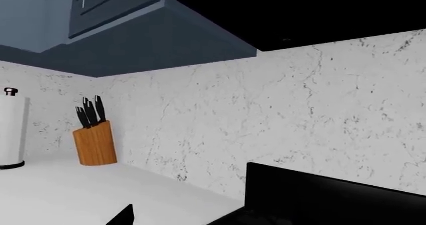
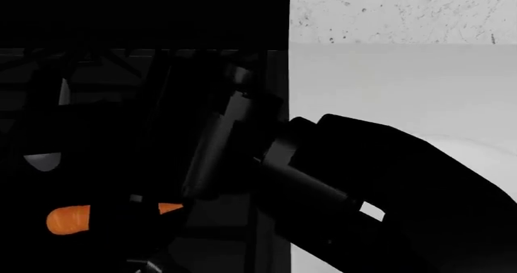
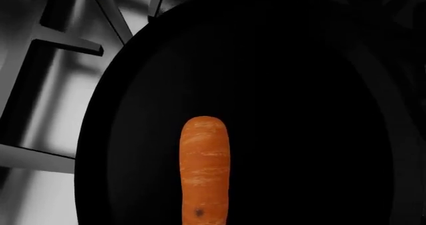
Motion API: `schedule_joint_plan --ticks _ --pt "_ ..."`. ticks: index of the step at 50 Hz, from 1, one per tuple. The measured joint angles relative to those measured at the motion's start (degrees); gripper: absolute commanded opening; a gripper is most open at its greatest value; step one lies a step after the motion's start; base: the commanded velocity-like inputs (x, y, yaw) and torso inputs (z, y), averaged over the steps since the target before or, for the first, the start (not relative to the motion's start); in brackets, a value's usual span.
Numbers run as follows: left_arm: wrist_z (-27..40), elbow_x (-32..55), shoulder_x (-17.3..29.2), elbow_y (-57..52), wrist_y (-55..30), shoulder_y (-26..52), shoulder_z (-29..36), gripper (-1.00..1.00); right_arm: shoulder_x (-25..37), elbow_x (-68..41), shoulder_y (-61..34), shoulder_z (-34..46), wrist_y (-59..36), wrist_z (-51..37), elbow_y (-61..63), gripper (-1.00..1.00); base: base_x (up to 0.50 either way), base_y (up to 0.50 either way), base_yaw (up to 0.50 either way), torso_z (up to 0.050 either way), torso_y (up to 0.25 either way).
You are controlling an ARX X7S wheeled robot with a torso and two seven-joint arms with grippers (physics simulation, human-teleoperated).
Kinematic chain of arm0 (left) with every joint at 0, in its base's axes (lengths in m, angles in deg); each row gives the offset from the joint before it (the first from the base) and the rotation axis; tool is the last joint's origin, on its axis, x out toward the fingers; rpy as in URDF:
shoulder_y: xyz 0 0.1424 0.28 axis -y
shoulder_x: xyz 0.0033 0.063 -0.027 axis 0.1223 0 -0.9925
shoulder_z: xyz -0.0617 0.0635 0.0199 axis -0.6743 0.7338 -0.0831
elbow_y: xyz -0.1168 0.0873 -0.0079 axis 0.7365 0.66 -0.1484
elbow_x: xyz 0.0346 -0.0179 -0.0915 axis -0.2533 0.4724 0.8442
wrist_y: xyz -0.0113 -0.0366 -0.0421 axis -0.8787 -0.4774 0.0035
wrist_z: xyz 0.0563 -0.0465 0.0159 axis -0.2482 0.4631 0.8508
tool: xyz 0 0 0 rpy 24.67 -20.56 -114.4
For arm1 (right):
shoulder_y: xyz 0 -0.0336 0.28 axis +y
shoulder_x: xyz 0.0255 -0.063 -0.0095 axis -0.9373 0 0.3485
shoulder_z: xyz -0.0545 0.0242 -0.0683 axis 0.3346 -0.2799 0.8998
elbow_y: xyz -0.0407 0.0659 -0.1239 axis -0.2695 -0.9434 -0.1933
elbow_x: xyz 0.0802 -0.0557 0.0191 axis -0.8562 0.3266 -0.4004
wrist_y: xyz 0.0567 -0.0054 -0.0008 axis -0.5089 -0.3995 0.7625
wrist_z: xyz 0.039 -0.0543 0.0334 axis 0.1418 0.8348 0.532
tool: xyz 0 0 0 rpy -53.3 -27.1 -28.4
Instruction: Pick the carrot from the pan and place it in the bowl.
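The orange carrot [image 3: 205, 170] lies along the middle of the black pan [image 3: 300, 110] in the right wrist view, blunt end away from the camera. In the head view the carrot [image 2: 69, 218] shows at the lower left. My right gripper [image 2: 133, 215] reaches across from the right and straddles its middle. The dark fingers blend into the pan, so I cannot tell whether they grip it. The white bowl [image 2: 485, 158] shows faintly at the right, behind my right arm. My left gripper [image 1: 176, 220] is empty, its jaws apart over the white counter.
Black stove grates [image 3: 60, 45] surround the pan. A white counter [image 2: 388, 85] and a marble backsplash lie to the right of the stove. A wooden knife block [image 1: 95, 142] and a paper towel roll [image 1: 12, 130] stand by the wall.
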Motion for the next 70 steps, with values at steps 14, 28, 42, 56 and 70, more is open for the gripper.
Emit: schedule_joint_plan --ticks 14,28,42,56,70 --pt "0.6 2.9 0.5 -5.0 -0.6 -4.6 -6.2 1.0 -0.1 -7.3 -7.1 0.0 -2.0 -5.6 2.5 -1.0 0.0 0.0 0.0 0.0 0.0" --pt "0.5 4.4 1.0 -7.4 -0.5 -5.9 -7.9 1.0 3.7 -15.1 -14.3 -2.5 -7.0 -13.0 8.1 -1.0 0.0 0.0 0.0 0.0 0.0" --pt "0.1 5.5 1.9 -7.8 -0.2 -5.0 -7.1 1.0 13.3 -22.7 -18.0 -7.1 -13.7 -21.3 17.7 -1.0 0.0 0.0 0.0 0.0 0.0" --pt "-0.5 5.4 2.4 -6.7 0.3 -2.6 -4.2 1.0 23.3 -29.8 -22.1 -10.0 -22.6 -29.4 26.8 -1.0 0.0 0.0 0.0 0.0 0.0" --pt "-1.8 4.3 2.2 -4.6 1.3 -0.1 -1.0 1.0 33.7 -39.6 -26.4 -13.3 -33.2 -40.9 34.9 -1.0 0.0 0.0 0.0 0.0 0.0"
